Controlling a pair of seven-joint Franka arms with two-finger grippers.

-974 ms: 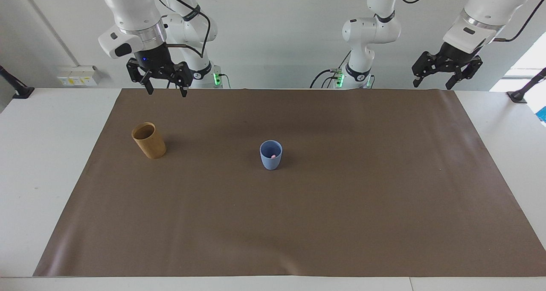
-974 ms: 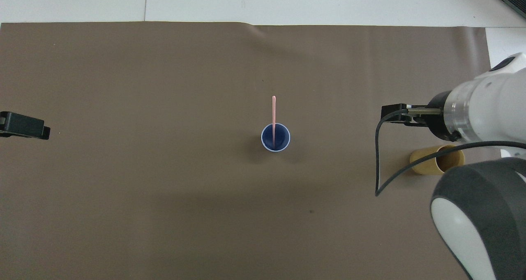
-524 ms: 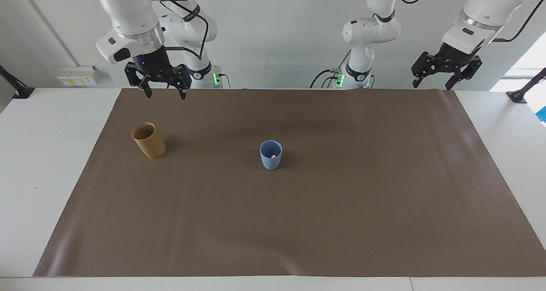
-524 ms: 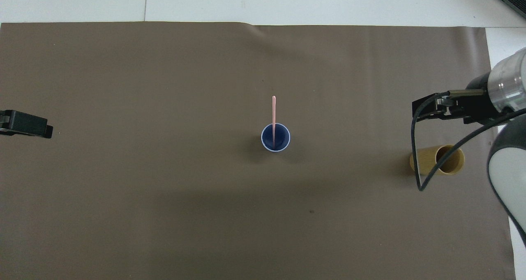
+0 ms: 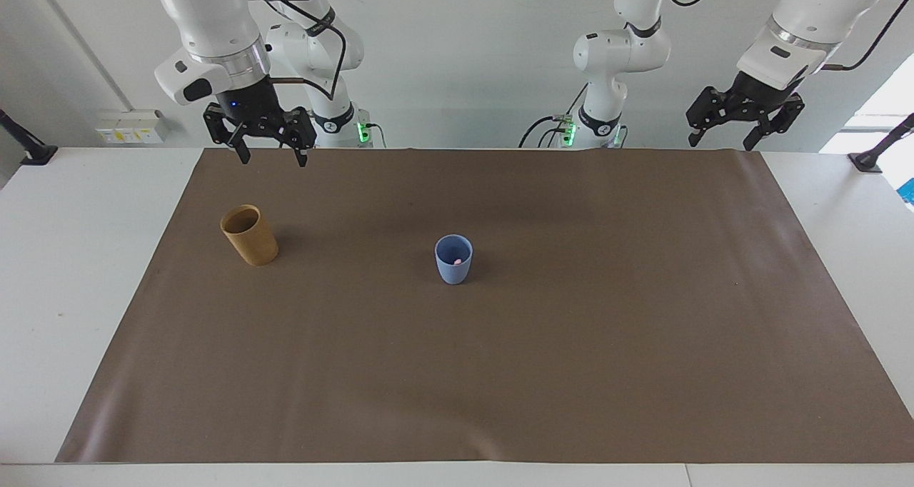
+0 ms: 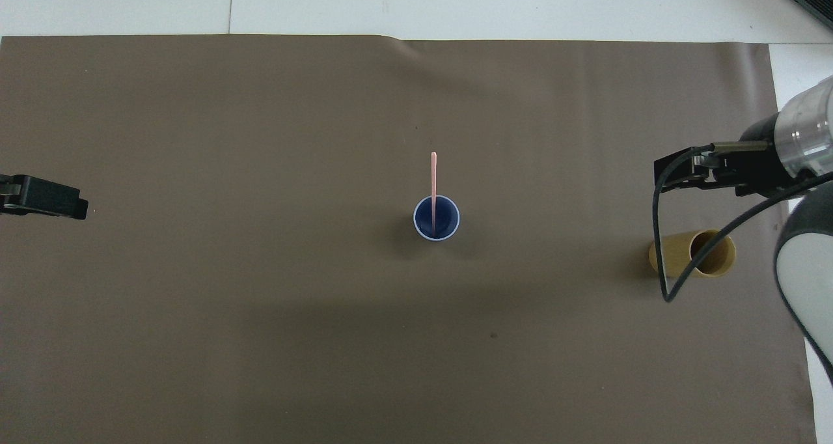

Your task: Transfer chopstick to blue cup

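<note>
**Standing in the blue cup: the chopstick, with both grippers up and empty**

Covering most of the white table [image 5: 78, 273], a brown mat [image 5: 571, 344] carries everything in play.

Both arms hang high at the two ends of the mat. The right gripper [image 5: 272, 154] is raised over the mat at the right arm's end, its two fingers pointing down and clearly spread, nothing between them. The left gripper [image 5: 720, 141] is lifted over the mat at the left arm's end — its jaws stand wide apart too, and it holds nothing. In the overhead view only its black tip [image 6: 45, 198] shows at the picture's edge.

The tan-brown cup [image 5: 249, 235] stands on the mat toward the right arm's end, well apart from the blue cup, and nothing shows inside it.

The blue cup [image 5: 453, 258] sits upright near the middle of the mat, clear of both grippers.

The chopstick [image 6: 433, 177] — thin and pale pink — stands in the blue cup, its lower end down inside and its upper part rising well above the rim; from the facing view only its pink tip [image 5: 457, 261] shows within the cup's mouth.
</note>
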